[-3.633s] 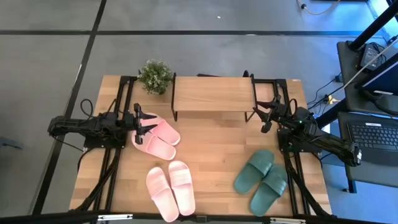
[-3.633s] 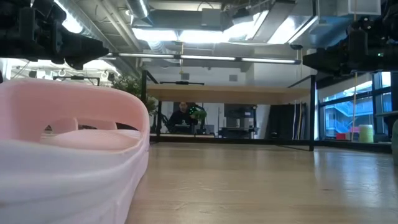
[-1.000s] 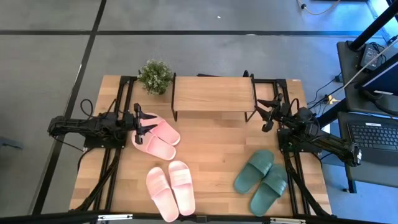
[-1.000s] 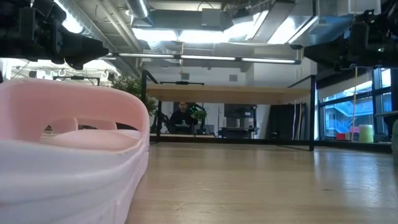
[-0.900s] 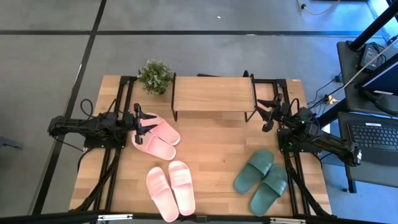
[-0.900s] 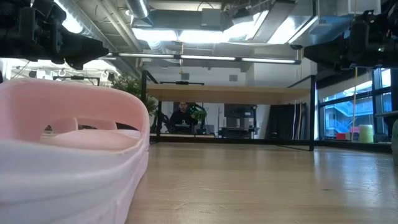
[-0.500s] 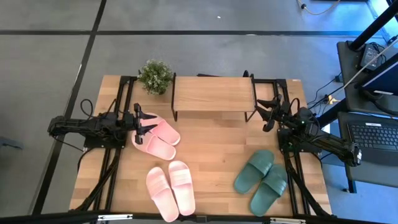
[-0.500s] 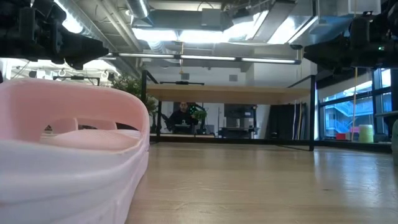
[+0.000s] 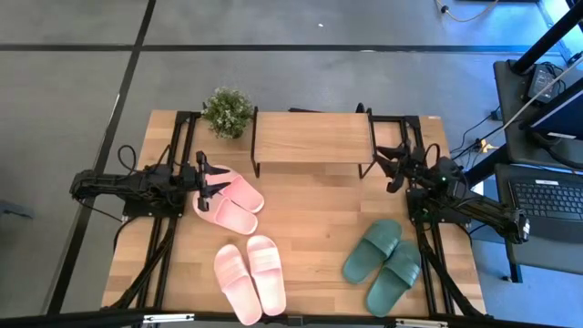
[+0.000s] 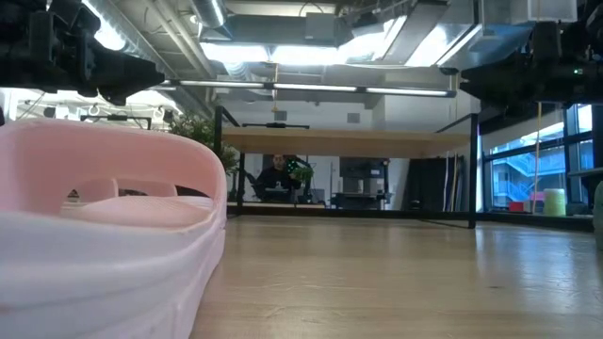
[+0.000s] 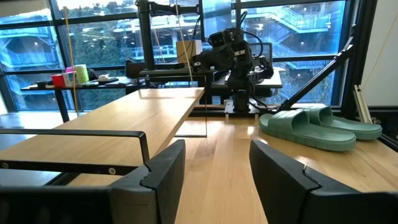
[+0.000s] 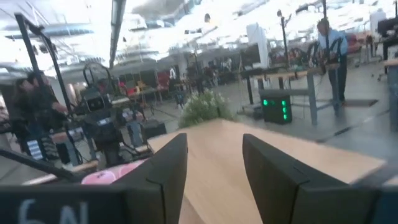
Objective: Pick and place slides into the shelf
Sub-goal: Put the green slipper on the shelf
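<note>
Three pairs of slides lie sole-down on the table: one pink pair [image 9: 233, 202] at the left, a second pink pair [image 9: 250, 279] at the near edge, which looms in the low view [image 10: 104, 226], and a dark green pair [image 9: 384, 264] at the right, also in the left wrist view [image 11: 320, 124]. The shelf [image 9: 311, 137] stands on its black legs at the far edge. My left gripper [image 9: 217, 185] [image 11: 217, 180] is open and hovers at the left pink pair's left side. My right gripper [image 9: 384, 169] [image 12: 214, 174] is open by the shelf's right end, level with the top board [image 12: 249, 155].
A small potted plant [image 9: 226, 111] stands at the shelf's left end. Bare wood lies in the table's middle [image 9: 310, 219], between the three pairs. A desk with a laptop [image 9: 547, 196] stands beyond the table's right edge. People show in the room behind [image 10: 275, 174].
My right arm has shifted slightly near the shelf's right end, with its gripper still open. The slides and my left arm have kept still.
</note>
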{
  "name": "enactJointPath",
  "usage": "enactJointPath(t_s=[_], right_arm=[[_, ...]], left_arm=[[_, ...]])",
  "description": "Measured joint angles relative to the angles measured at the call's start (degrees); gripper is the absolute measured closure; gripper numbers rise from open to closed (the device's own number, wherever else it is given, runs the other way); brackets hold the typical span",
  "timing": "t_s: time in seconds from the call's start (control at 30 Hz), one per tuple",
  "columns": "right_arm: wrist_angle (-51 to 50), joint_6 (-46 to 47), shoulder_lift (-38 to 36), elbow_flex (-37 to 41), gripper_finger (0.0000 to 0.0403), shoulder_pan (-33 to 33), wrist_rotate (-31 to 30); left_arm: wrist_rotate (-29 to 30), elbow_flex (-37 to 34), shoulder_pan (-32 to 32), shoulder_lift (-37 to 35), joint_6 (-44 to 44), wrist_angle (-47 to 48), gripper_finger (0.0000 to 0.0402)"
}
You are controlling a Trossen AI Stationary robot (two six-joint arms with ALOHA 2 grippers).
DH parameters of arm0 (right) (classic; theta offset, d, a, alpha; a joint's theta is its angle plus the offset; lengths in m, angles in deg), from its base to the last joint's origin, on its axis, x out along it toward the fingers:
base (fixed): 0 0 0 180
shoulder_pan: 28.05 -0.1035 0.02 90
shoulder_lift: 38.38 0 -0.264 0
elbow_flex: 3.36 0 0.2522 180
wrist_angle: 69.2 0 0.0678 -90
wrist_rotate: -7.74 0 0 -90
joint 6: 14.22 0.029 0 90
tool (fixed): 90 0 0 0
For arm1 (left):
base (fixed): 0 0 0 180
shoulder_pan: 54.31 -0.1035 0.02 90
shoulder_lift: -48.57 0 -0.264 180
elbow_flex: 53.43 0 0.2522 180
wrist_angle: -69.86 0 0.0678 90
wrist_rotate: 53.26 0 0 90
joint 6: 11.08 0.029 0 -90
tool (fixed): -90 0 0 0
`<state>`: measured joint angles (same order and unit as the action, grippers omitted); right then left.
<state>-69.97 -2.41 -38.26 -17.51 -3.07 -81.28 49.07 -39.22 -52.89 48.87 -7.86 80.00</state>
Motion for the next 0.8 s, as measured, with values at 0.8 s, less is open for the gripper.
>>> enactJointPath(t_s=[0.8], right_arm=[[-7.21, -18.49, 8.11, -19.83, 0.0246, -4.76, 6.80]], left_arm=[[0.00, -0.01, 0.00, 0.01, 0.00, 0.07, 0.0229]])
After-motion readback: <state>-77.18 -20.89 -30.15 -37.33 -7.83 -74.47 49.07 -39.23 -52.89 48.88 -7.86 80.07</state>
